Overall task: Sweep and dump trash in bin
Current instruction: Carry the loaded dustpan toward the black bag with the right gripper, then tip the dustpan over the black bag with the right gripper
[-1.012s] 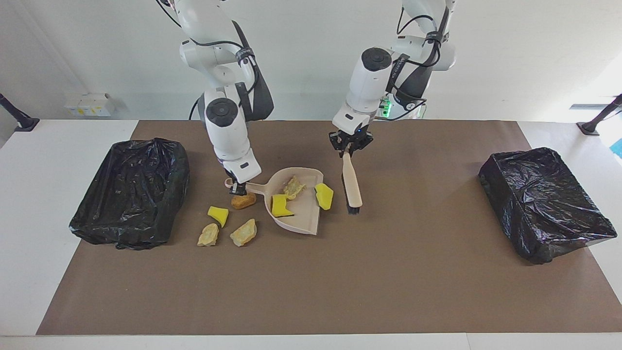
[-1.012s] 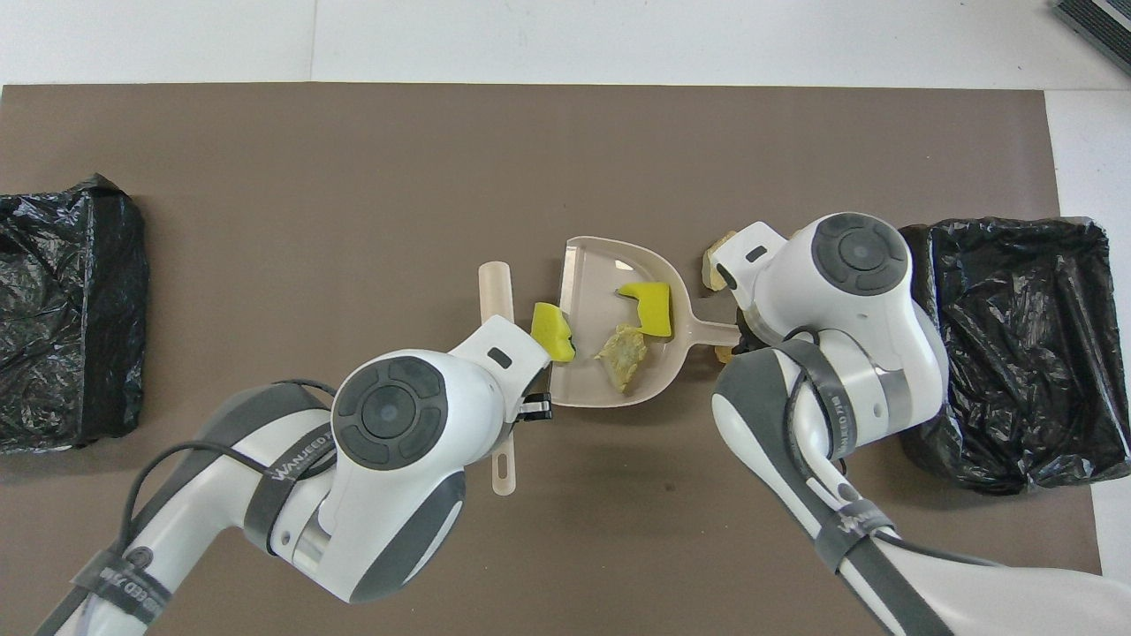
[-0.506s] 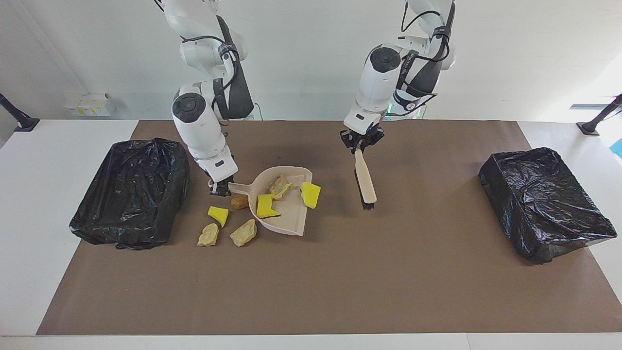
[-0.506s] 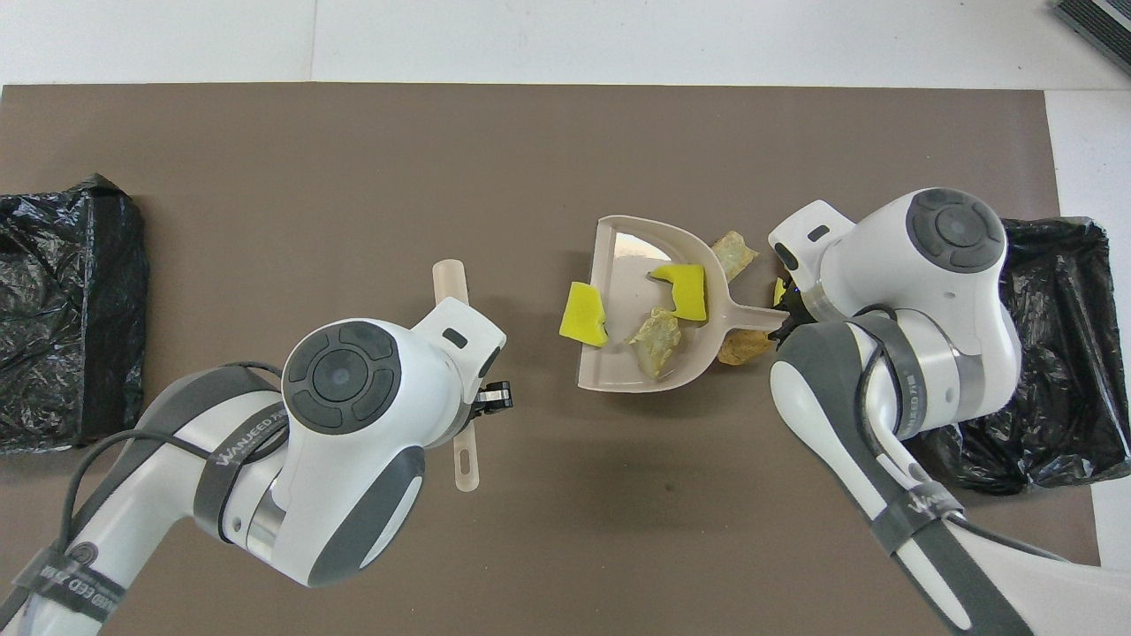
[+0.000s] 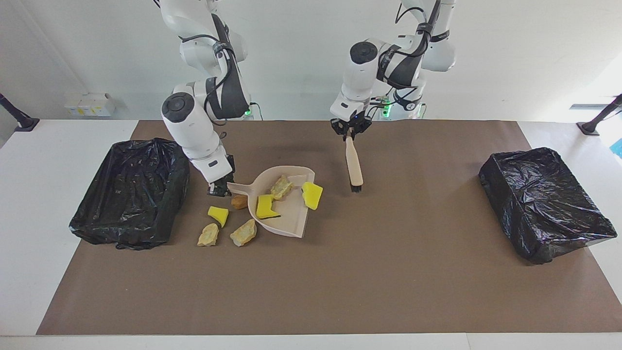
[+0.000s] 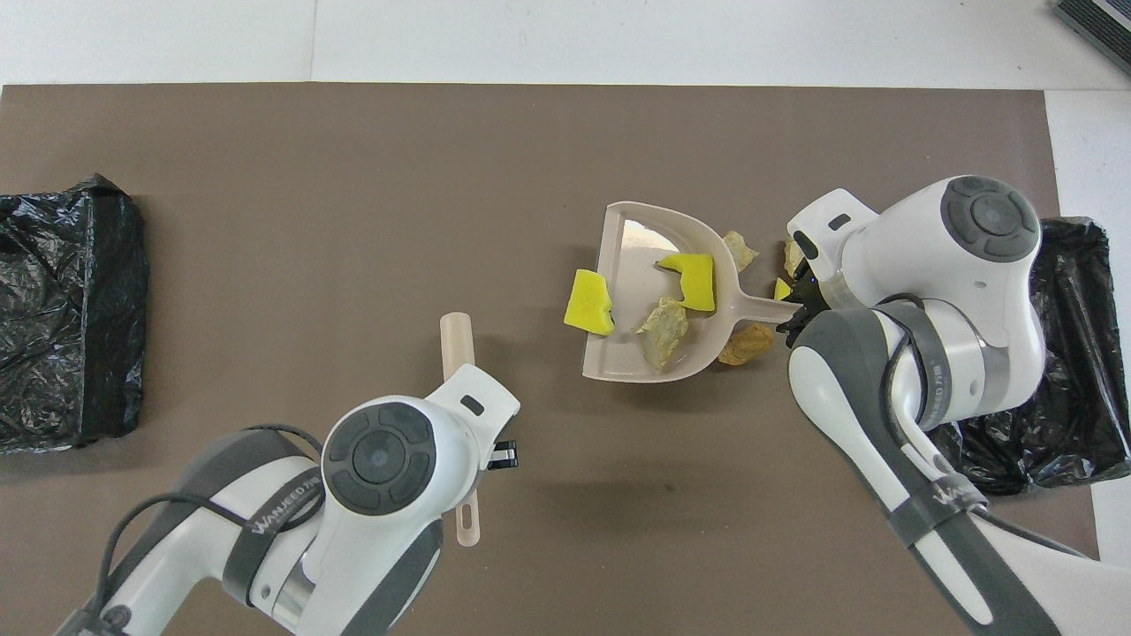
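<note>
Step in hand: sweeping, part done. The right gripper [image 5: 218, 190] is clamped on the handle of the dustpan [image 5: 286, 221], which is held up off the mat [image 5: 340, 282]. The left gripper [image 5: 350, 135] is closed on the top of the brush [image 5: 354, 165], which hangs bristles-down, apparently just clear of the mat and apart from the pan.

Trash:
- In the pan: a yellow wedge [image 5: 265, 206] and a tan chunk [image 5: 281, 186].
- At the pan's open lip, at its 3 o'clock in the facing view: a second yellow wedge [image 5: 312, 195], half in at best.
- Loose on the mat, between the pan and the bin [image 5: 131, 192] at the right arm's end: the bun [image 5: 238, 201] tucked under the handle, a third wedge [image 5: 218, 215], and two tan chunks [image 5: 208, 235] [image 5: 244, 233], all at about 7 to 9 o'clock of the pan.

Second bin [image 5: 546, 204] stands at the left arm's end, well apart.

Next move, by judgement: either bring the brush round to the loose four, which lie at the pan's closed back so the pan must turn or shift to receive them, or tip the present load into the near bin.

Hard to make out: overhead, the right arm covers much of the near bin and part of the loose trash; the right gripper's fingertips are lost in shadow.
</note>
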`<act>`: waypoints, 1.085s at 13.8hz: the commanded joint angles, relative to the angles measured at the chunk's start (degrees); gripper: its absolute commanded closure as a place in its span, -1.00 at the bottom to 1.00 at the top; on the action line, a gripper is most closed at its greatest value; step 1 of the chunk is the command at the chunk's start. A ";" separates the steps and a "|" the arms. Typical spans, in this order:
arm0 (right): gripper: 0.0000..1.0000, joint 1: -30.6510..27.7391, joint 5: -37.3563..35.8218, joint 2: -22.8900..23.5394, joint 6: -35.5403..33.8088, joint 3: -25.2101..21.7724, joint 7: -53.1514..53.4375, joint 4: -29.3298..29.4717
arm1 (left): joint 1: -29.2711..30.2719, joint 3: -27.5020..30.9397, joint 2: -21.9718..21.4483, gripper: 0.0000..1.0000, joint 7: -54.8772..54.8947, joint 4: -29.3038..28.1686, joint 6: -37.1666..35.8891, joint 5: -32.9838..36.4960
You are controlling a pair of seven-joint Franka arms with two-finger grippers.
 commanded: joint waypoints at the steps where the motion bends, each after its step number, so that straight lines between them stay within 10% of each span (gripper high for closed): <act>1: 1.00 -5.62 9.20 -0.65 -3.23 0.55 -8.90 2.11 | -6.74 0.77 -3.03 1.00 -7.49 -6.50 6.72 -0.66; 8: 1.00 -15.39 25.06 -0.30 -13.59 0.11 -20.09 8.25 | -10.98 0.77 -3.39 0.86 -10.95 -13.29 14.92 -0.84; 9: 1.00 -15.83 22.71 -0.65 -16.31 -0.50 -19.75 9.83 | -10.46 0.85 -2.78 -0.79 -10.87 -12.77 15.01 -0.84; 15: 1.00 -24.60 -0.15 -6.01 -22.31 -3.75 -21.14 12.75 | -1.68 1.29 -0.84 -1.00 -9.72 -3.82 6.85 -0.84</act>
